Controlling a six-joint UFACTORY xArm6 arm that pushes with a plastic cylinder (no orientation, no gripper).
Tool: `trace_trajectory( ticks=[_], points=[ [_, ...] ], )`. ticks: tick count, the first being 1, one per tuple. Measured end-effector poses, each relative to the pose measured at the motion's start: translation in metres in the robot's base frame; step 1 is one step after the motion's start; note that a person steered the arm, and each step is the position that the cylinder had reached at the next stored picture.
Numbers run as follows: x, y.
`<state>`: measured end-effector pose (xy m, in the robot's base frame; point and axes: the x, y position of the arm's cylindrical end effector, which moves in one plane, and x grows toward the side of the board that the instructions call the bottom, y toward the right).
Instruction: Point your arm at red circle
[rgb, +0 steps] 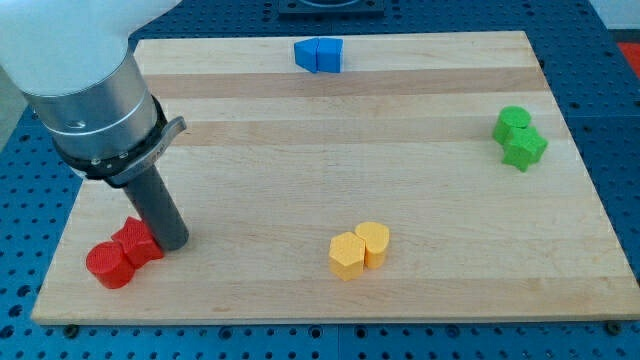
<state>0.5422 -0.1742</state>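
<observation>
Now, my tip (172, 240): the lower end of the dark rod, down on the board (300, 290), just to the view's right of the red pair and touching, or all but touching, the red star.
Jaws: none on this arm; it ends in a plain rod, so nothing spreads, presses together or pinches.
Landmark: the red circle (107, 265), near the board's corner at the view's bottom left.
Tip from the red circle: up and to the view's right of it, with the red star between the two.
Red star (137, 240): touching the red circle on its upper right side; its exact shape is hard to make out.
Yellow pair: well to the view's right of the red circle, at about the same height in the view; a yellow hexagon (347, 257) touching a rounder yellow block (374, 241).
Blue pair (319, 54): far up and right of the red circle, at the board's top edge, two blocks touching.
Green pair: farthest from the red circle, by the right edge; a green round block (513, 122) touching a green star (525, 148).
</observation>
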Motion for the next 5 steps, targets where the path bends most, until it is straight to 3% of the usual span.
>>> trace_trajectory(
  ticks=[3, 5],
  points=[
    [0.025, 0.047],
    [0.062, 0.008]
  ],
)
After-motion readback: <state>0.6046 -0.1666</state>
